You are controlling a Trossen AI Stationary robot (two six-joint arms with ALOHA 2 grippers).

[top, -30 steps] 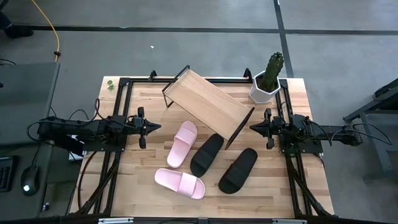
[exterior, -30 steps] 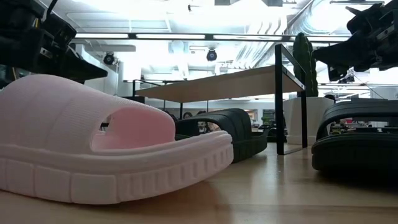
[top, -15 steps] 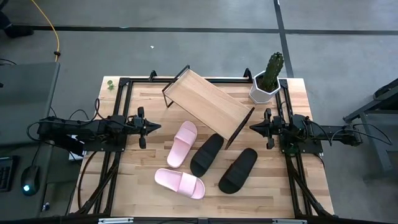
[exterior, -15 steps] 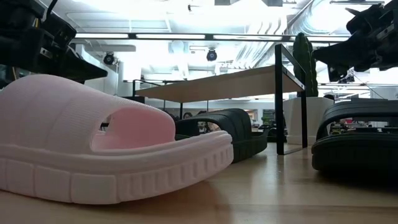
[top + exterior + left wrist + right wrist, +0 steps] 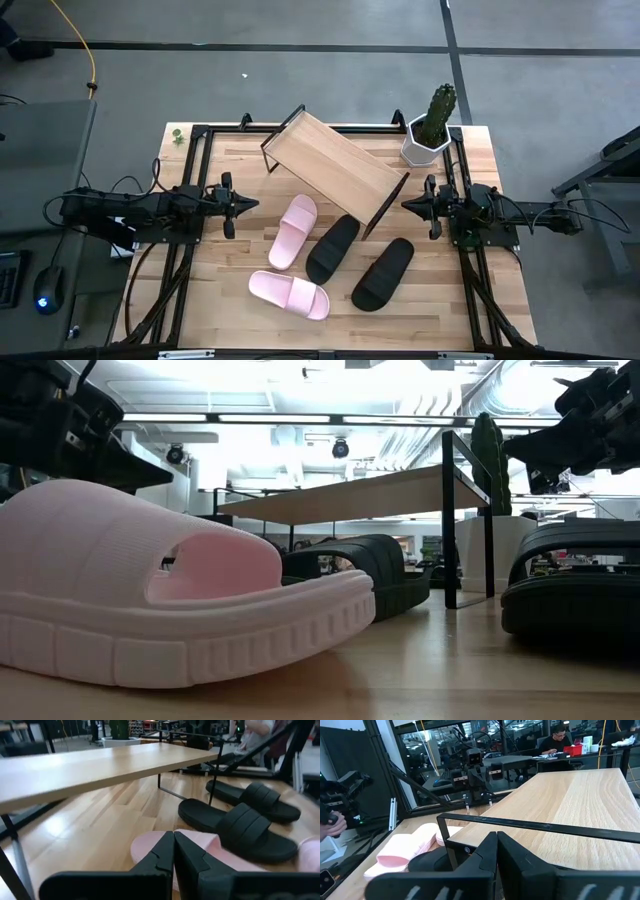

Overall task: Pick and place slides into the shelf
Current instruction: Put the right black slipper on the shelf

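Two light pink slides lie on the table: one below the shelf, one near the front edge, filling the low view. Two black slides lie side by side to their right, soles down. The shelf, a light wooden board on a thin black frame, stands askew at the table's far middle. My left gripper hovers at the left side, shut, fingers together in its wrist view. My right gripper hovers at the right, beside the shelf's end, shut.
A white pot with a cactus stands at the far right corner, behind the shelf's right end. Black arm frames run along the table's left and right sides. Bare wood shows at the front right. People sit at desks beyond the table.
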